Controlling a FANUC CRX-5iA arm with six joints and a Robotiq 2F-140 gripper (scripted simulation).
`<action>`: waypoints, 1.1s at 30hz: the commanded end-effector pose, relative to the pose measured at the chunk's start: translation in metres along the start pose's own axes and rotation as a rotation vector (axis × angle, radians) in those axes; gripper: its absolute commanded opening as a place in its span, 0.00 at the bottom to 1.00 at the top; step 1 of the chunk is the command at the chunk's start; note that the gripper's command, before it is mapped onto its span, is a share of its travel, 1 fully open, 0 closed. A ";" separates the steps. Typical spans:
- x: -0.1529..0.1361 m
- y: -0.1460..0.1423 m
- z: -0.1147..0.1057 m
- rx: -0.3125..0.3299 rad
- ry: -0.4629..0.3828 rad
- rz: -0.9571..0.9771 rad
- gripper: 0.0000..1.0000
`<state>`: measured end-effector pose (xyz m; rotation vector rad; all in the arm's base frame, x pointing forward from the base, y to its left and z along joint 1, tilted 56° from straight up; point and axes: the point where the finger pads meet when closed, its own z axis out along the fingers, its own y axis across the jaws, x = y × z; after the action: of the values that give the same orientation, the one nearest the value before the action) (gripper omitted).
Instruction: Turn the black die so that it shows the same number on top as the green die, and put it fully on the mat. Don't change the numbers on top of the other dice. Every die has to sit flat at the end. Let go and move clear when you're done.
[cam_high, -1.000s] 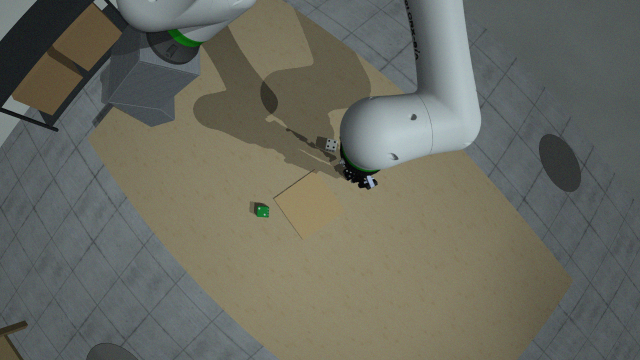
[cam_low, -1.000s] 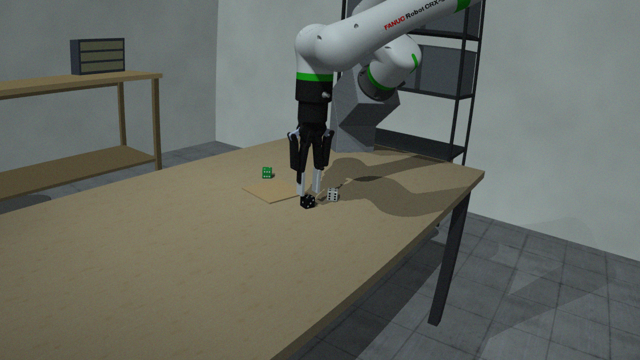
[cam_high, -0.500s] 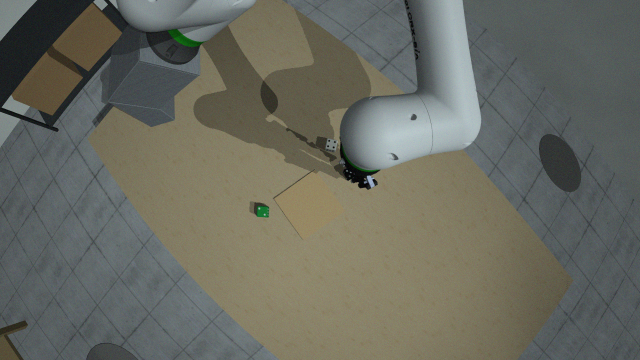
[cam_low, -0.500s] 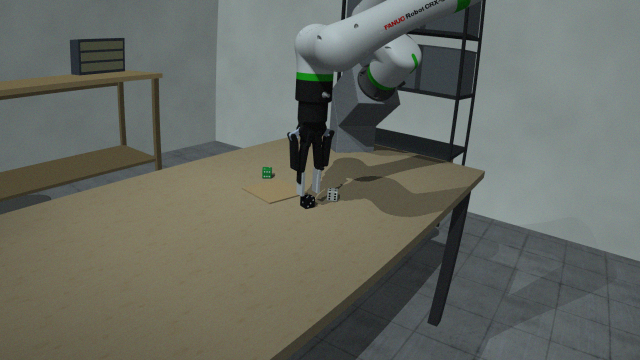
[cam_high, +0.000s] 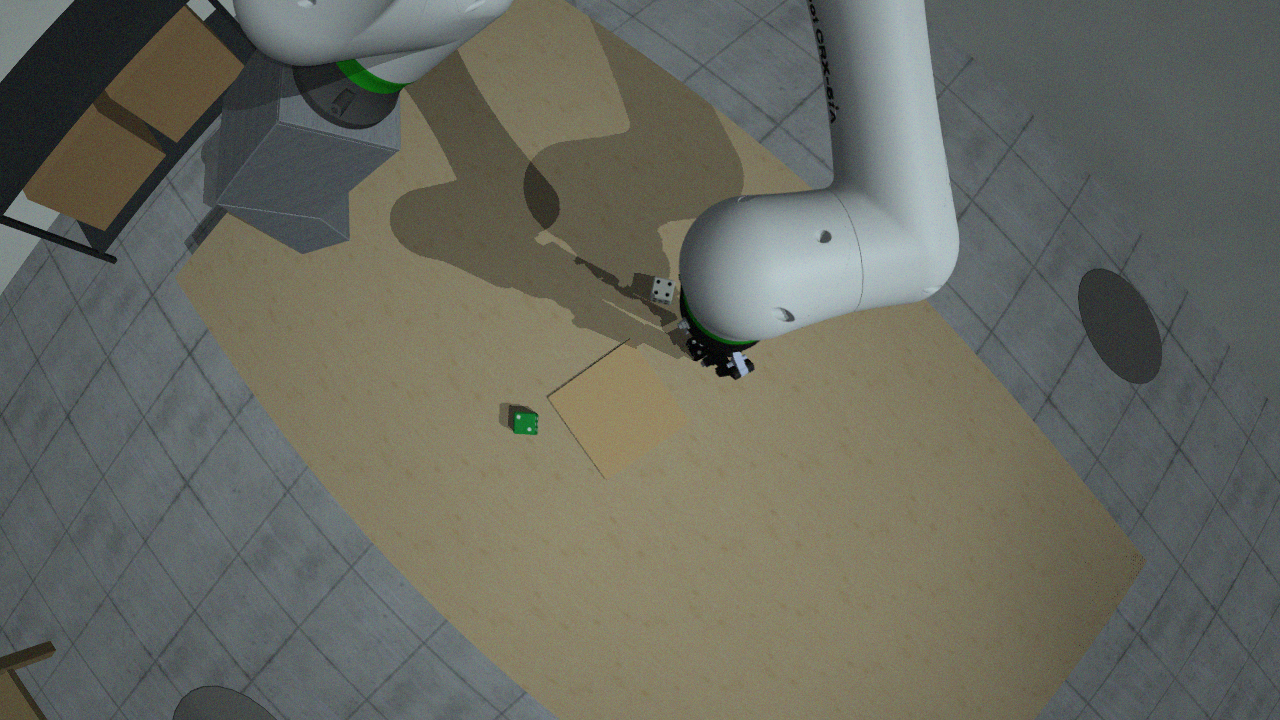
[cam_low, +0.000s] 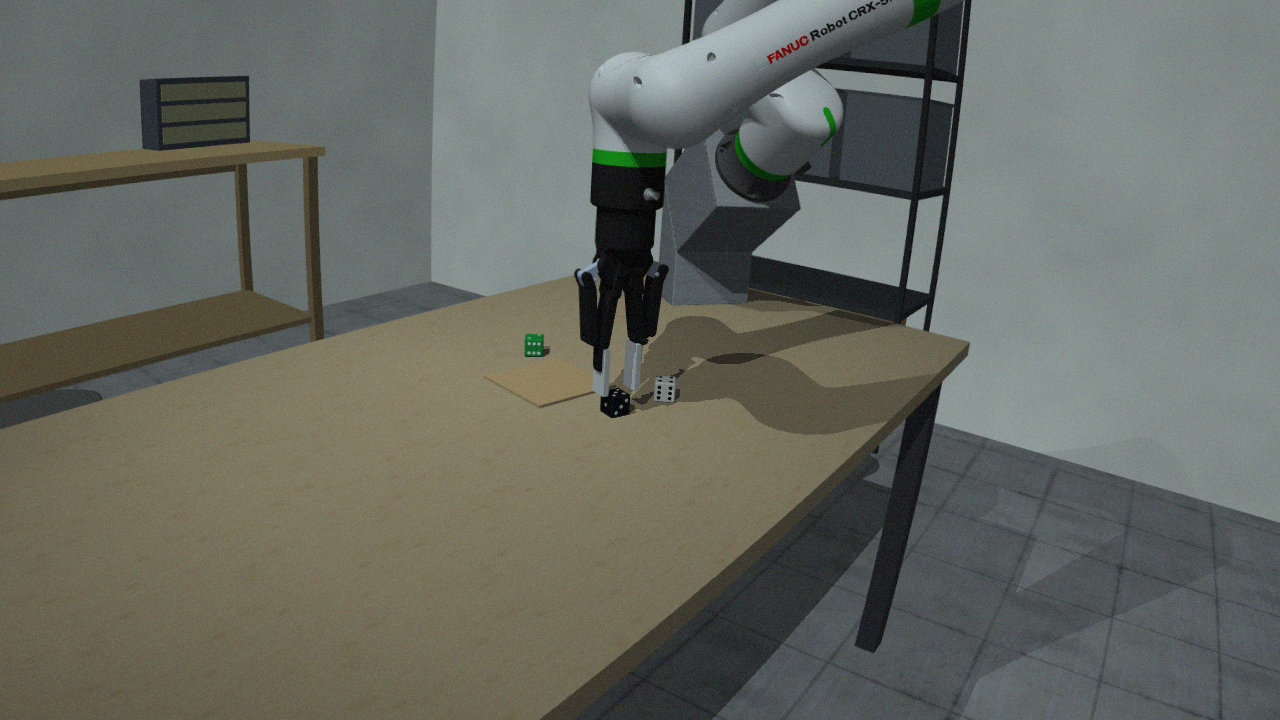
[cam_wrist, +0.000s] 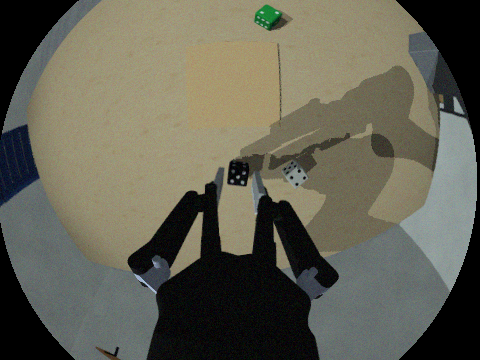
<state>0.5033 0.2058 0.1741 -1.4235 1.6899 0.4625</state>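
Black die (cam_high: 696, 348) (cam_low: 614, 403) (cam_wrist: 238, 173) is resting on my wooden counter (cam_high: 850, 501) (cam_low: 313, 537) (cam_wrist: 115, 100), off the mat (cam_high: 617, 411) (cam_low: 540, 385) (cam_wrist: 232, 85), with grey floor tiles (cam_high: 241, 501) (cam_low: 1118, 573) spreading around below. My jaws are standing partly open, gripping nothing, pointing down. From my wrist, the die is showing between both pale fingers (cam_low: 632, 365), with a gap on each side.

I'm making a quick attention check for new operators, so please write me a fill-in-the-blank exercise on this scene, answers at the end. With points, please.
The green die (cam_high: 525, 423) (cam_low: 534, 345) (cam_wrist: 268, 17) shows ____ pips on top. The white die (cam_high: 662, 290) (cam_low: 664, 388) (cam_wrist: 295, 174) shows ____ pips on top. Besides the green and white ones, the third die is coloured ____. Of the three dice, ____ lies on the mat (cam_high: 617, 411) (cam_low: 540, 385) (cam_wrist: 232, 85).

Missing words: two; four; black; none
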 end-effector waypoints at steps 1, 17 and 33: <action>0.000 0.000 0.005 0.000 0.000 0.000 0.28; 0.000 0.000 0.028 0.000 0.000 0.000 0.28; 0.000 0.000 0.029 0.000 0.000 0.000 0.28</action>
<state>0.5139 0.2270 0.1579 -1.4234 1.6899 0.4624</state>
